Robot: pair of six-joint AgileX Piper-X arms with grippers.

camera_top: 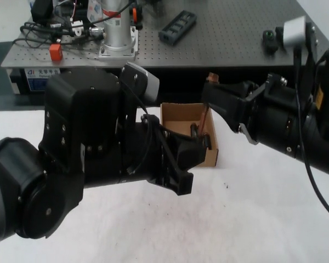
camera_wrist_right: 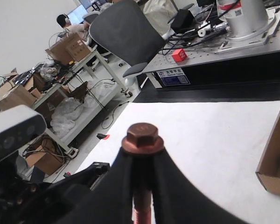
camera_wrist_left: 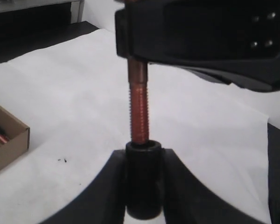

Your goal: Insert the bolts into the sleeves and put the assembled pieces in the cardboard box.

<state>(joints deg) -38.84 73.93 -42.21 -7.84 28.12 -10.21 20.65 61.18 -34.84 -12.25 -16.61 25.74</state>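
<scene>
My left gripper (camera_wrist_left: 143,189) is shut on an upright black sleeve (camera_wrist_left: 143,177). A copper bolt (camera_wrist_left: 139,112) hangs straight above it with its threaded tip just inside the sleeve's mouth. My right gripper (camera_wrist_right: 142,186) is shut on the bolt's shank below the hex head (camera_wrist_right: 142,136). In the high view both grippers meet over the cardboard box (camera_top: 172,111), with the bolt (camera_top: 205,116) slanting down from the right gripper (camera_top: 213,97). A dark piece with a copper end (camera_wrist_left: 0,136) lies in the box (camera_wrist_left: 11,144).
The box (camera_wrist_right: 275,149) stands on a white sheet (camera_top: 252,213). Behind it, a perforated metal table (camera_top: 230,33) carries a silver post (camera_top: 118,24), a red block (camera_top: 55,51) and a black tray (camera_top: 177,26).
</scene>
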